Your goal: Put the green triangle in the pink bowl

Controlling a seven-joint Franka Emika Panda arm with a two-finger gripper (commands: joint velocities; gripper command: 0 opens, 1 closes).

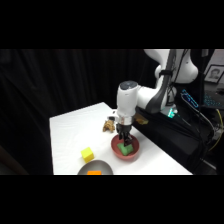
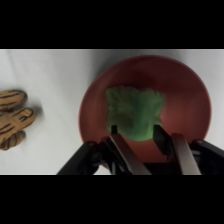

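Reaching down into the pink bowl (image 2: 190, 95), the gripper (image 2: 138, 131) grips the green triangle (image 2: 134, 112) between its two fingers (image 2: 161, 136).

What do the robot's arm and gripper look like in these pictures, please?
The arm is glossy white with rounded, tube-like segments and dark joints; its base shows a small teal light. The wrist ends in a white cylinder with a grey cap. Below it, the gripper is black. In the wrist view the gripper shows a black linkage and two slim, dark metallic fingers.
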